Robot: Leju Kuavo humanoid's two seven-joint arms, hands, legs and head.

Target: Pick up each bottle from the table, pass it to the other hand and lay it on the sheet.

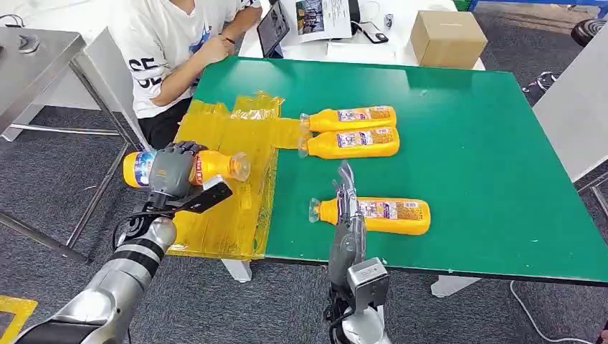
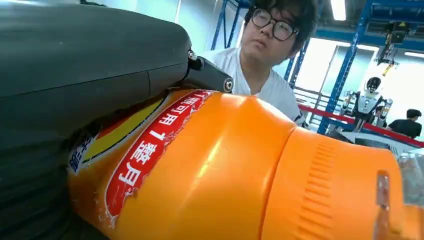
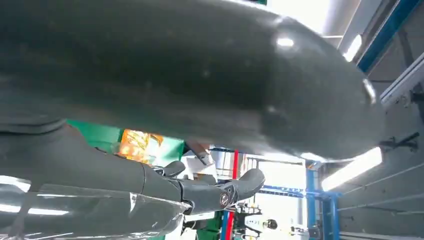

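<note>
A bottle (image 1: 188, 167) is gripped crosswise by the left robot hand (image 1: 171, 170), held over the yellow sheet's (image 1: 222, 215) 9 o'clock edge; right robot hand (image 1: 347, 208) is held open, empty, well above the tabletop's 6 o'clock edge.

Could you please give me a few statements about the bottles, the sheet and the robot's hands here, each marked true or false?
1. The left hand holds an orange bottle above the yellow sheet. True.
2. The right hand grips a bottle. False: its fingers are stretched out and hold nothing.
3. Three bottles lie on their sides on the green table. True.
4. The cardboard box stands on the yellow sheet. False: it stands on a white surface beyond the table's far edge.
</note>
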